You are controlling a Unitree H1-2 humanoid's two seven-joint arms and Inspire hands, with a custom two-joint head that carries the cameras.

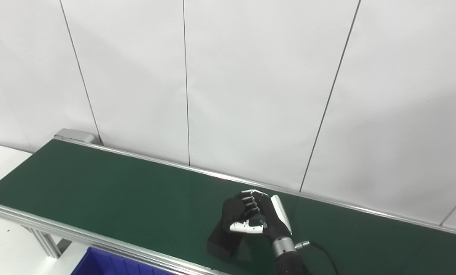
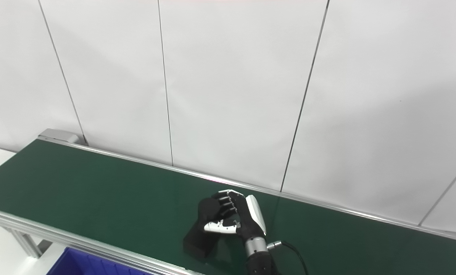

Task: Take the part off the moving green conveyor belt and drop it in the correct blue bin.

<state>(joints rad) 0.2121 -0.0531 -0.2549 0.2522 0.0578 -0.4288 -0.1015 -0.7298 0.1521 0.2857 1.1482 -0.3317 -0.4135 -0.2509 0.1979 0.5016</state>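
The part (image 1: 228, 229), a dark block-like piece, lay on the green conveyor belt (image 1: 109, 194) near its front rail. Its long axis ran from the lower left, toward the near edge, up and to the right into the right robot hand (image 1: 255, 215). The upper end was rounded and sat under the curled fingers (image 1: 250, 204); the lower end looked squared off and rested on the belt. The robot hand's fingers and pale thumb were wrapped round that upper end, closed on the part, with the palm turned leftward. Whether the lower end had lifted clear of the belt could not be told. The part was nearly as dark as the fingers, so the boundary between them was hard to make out.

The forearm and a cable at the wrist were cut off by the bottom edge. The left robot hand was out of sight. Only a corner of a blue bin (image 1: 98, 263) showed below the front rail, left of the part, most of it cropped. White wall panels (image 1: 250, 95) stood behind the belt.
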